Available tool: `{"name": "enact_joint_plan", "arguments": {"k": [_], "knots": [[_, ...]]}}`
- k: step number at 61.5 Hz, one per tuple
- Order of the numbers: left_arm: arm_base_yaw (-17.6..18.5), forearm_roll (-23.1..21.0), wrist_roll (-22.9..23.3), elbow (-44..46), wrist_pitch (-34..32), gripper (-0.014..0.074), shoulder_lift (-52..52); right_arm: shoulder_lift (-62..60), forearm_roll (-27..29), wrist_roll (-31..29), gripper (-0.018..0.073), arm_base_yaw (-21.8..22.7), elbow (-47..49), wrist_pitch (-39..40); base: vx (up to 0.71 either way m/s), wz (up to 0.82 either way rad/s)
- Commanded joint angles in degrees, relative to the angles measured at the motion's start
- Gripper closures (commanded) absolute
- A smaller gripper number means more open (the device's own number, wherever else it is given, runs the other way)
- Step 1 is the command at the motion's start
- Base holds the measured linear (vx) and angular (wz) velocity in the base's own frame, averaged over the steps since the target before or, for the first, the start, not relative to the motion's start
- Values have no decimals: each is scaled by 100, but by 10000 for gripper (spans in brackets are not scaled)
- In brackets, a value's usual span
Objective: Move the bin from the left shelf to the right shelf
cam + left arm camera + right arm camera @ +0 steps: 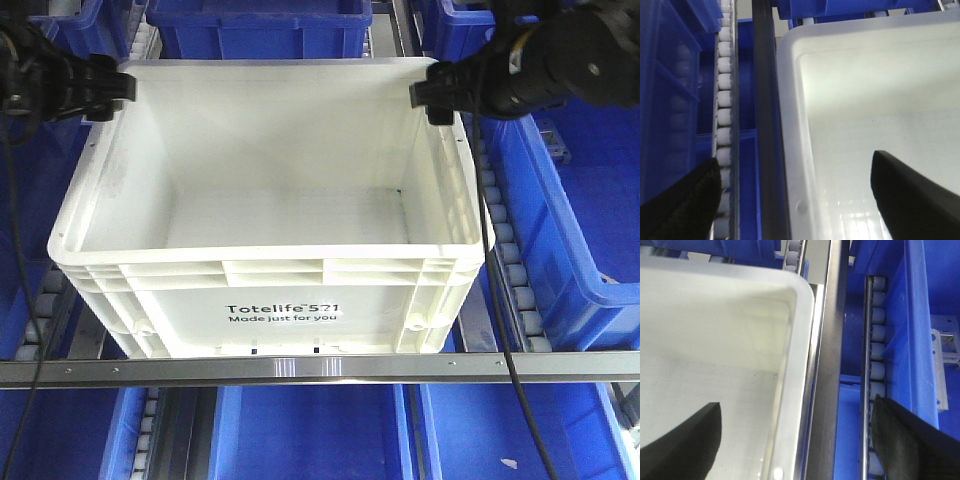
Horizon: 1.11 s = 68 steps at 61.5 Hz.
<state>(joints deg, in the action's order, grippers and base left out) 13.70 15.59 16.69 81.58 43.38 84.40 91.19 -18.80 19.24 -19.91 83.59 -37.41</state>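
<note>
The white bin (280, 310), printed "Totelife 521", sits empty on the roller shelf in the middle of the front view. My left gripper (108, 97) hangs at its back left corner, open. In the left wrist view the left gripper (797, 200) straddles the bin's left rim (790, 125), one finger (685, 200) outside and the other inside over the bin floor (865, 100). My right gripper (436, 100) is at the back right corner. It is open too, and in the right wrist view the right gripper (795, 440) spans the right rim (800, 340). Neither touches the wall.
Blue bins stand to the right (575, 220), behind (260, 30) and on the level below (310, 430). A metal rail (300, 368) runs across the shelf front. Grey dividers (767, 125) (829, 365) and white rollers (724, 100) (877, 340) flank the bin closely.
</note>
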Motion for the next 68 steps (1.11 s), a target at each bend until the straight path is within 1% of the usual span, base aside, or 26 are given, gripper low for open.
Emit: {"name": "enact_joint_plan", "arguments": {"k": [1, 8, 14, 19, 24, 28, 31, 37, 42, 43, 56, 59, 64, 68], "knots": [[41, -264, -383, -28, 37, 44, -575, -703, -147, -52, -1, 1, -482, 637, 0, 0], [41, -788, -915, -624, -27, 59, -1216, -1478, -147, -58, 12, -4, -1340, 917, 0, 0], [41, -1376, -1424, -1226, -27, 63, -1885, -2162, -128, -78, 17, -4, -1931, 873, 0, 0], [41, -1912, -1972, -1681, 57, 63, -2445, -2764, -101, -149, 17, -4, -2370, 664, 0, 0], [41, -2411, -2502, -2128, 215, 63, -3048, -3427, -13, -434, 17, -4, -2808, 435, 0, 0], [41, -2668, -2833, -2445, 319, 63, -3455, -3975, 122, -681, 17, -4, -3143, 322, 0, 0], [41, -2810, -2993, -2667, 413, 63, -3766, -4300, 295, -916, 17, -4, -3426, 233, 0, 0], [41, -2859, -2989, -2990, 581, 63, -4270, -4939, 686, -1354, 17, -4, -3918, -78, 0, 0], [41, -2859, -2984, -3180, 714, 63, -4609, -5430, 965, -1456, 17, -4, -4251, -333, 0, 0], [41, -2848, -2970, -3345, 749, 63, -4868, -5836, 1059, -1448, 17, 1, -4491, -477, 0, 0], [41, -2735, -2867, -3548, 732, 63, -5097, -6306, 983, -1433, 17, 1, -4726, -602, 0, 0], [41, -2691, -2696, -3548, 709, 63, -5097, -6306, 983, -1433, 17, 1, -4726, -672, 0, 0], [41, -2459, -2343, -3548, 684, 63, -5097, -6291, 983, -1433, 17, 1, -4726, -804, 0, 0], [41, -2318, -2228, -3548, 698, 63, -5097, -6291, 989, -1489, 17, 1, -4726, -892, 0, 0]]}}
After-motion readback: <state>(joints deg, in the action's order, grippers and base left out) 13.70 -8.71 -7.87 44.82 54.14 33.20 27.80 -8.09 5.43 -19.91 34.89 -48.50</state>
